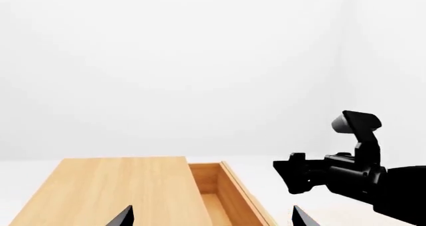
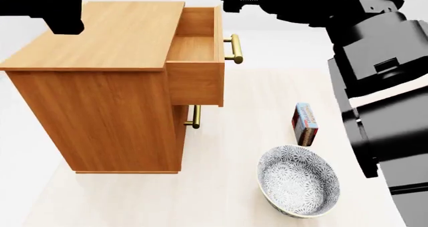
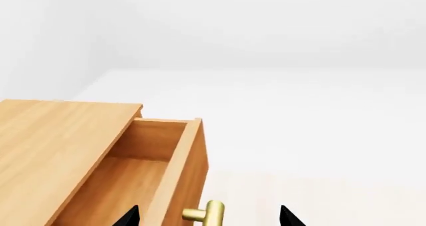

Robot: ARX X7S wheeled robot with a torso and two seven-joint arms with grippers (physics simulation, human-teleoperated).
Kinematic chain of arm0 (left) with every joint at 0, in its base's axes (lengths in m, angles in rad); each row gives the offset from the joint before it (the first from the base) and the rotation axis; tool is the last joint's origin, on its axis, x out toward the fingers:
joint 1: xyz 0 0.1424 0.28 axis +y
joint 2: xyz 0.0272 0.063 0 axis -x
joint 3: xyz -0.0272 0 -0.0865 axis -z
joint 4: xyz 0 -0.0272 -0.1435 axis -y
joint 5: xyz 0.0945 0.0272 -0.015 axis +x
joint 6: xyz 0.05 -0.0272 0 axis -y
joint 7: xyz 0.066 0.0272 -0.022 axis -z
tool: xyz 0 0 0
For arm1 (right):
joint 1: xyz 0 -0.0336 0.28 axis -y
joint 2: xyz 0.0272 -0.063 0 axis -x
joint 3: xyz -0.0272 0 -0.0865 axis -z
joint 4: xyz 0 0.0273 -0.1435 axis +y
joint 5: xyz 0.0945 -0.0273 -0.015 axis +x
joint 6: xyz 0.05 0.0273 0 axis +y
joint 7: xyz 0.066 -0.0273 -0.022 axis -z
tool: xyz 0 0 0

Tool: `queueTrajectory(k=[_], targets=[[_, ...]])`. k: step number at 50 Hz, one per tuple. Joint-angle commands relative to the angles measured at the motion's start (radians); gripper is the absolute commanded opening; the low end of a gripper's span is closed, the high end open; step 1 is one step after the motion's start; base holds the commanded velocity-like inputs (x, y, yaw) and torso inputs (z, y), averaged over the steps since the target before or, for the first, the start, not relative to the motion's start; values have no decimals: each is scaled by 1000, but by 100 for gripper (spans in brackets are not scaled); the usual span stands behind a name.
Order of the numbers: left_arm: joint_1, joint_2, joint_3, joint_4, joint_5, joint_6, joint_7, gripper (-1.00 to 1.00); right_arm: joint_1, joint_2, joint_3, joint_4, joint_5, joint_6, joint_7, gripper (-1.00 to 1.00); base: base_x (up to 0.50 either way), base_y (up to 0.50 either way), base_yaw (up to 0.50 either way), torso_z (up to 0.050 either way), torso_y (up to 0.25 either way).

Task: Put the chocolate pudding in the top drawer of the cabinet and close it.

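Observation:
The light brown cabinet stands at the left. Its top drawer is pulled out and looks empty, and its brass handle faces right. The chocolate pudding, a small red-brown carton with a blue edge, stands on the pale surface right of the cabinet. My right gripper is open and empty, its tips well clear of the drawer handle. My left gripper is open and empty above the cabinet top, with the open drawer just beyond.
A patterned blue-and-white bowl sits in front of the pudding. A lower drawer's brass handle sticks out under the open drawer. My right arm fills the right side, and my left arm hangs over the cabinet's far left.

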Motion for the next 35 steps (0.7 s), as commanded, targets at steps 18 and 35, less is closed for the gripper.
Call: queueTrajectory(k=[18,35], targets=[[71,-45,-64,55,-21,27,34,100,58,-6,-948,-103,997,-150,139,100,0,0,0,0,0],[118,-90,-104,86,-50,54,44,100,20,-6,-934,-165,946,-144,192,100,0,0,0,0,0]])
